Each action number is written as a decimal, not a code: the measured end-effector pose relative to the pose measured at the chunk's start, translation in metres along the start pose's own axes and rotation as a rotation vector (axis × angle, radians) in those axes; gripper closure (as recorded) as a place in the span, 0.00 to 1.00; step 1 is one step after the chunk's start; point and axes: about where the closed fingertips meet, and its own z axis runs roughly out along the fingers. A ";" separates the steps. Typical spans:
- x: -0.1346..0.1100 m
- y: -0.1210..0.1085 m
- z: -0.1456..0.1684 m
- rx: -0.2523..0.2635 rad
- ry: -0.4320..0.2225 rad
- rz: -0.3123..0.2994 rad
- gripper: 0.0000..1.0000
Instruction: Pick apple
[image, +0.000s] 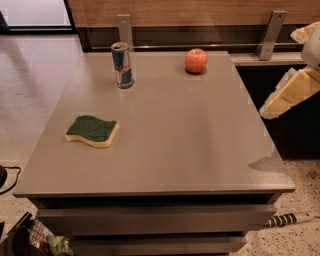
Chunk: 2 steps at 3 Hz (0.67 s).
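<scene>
The apple (196, 60), small, round and red-orange, sits on the grey table (190, 145) near its far edge, right of centre. My gripper (284, 98) shows as cream-coloured parts at the right edge of the view, beyond the table's right side and raised above it. It is well to the right of the apple and nearer to me, not touching it. Nothing shows in it.
A blue-silver can (122, 65) stands upright at the far left of the table. A green and yellow sponge (93, 131) lies at the left. Two metal posts (270, 35) and a wooden wall stand behind the far edge.
</scene>
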 end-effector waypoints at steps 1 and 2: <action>-0.013 -0.035 0.022 0.085 -0.152 0.112 0.00; -0.041 -0.073 0.056 0.137 -0.335 0.234 0.00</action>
